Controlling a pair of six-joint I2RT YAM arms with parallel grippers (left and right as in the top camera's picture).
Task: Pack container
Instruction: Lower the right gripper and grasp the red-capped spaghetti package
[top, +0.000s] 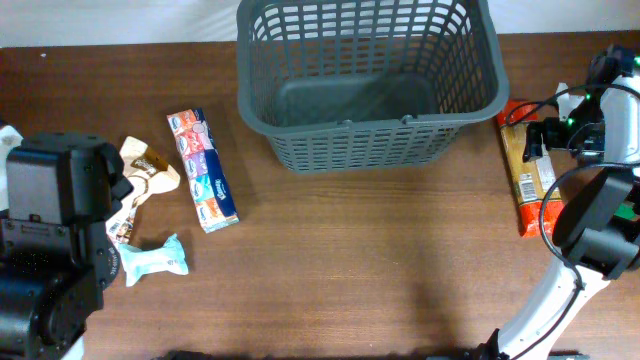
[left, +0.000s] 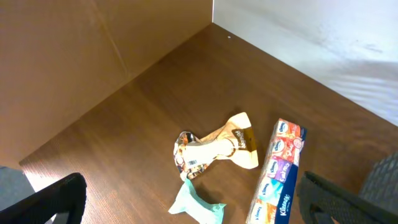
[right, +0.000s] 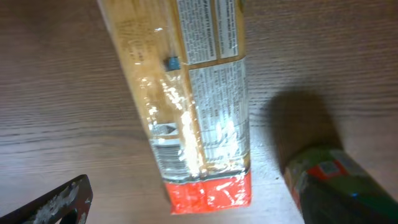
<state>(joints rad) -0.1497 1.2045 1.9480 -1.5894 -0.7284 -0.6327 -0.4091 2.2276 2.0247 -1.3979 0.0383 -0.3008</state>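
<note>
The basket is sitting empty at the desk's far middle. The right jaws are hanging wide astride the pasta packet just beside it, and the left jaws are gaping empty. A grip near its end is risking the long glossy packet drooping, slipping or snagging the rim.

Basket is open on top with a bare floor; its lattice walls block entry from the side. Wide bare table lies in front. Tissue pack, wrappers and teal packet crowd the left. Pasta pack lies just beside the basket's right wall.
</note>
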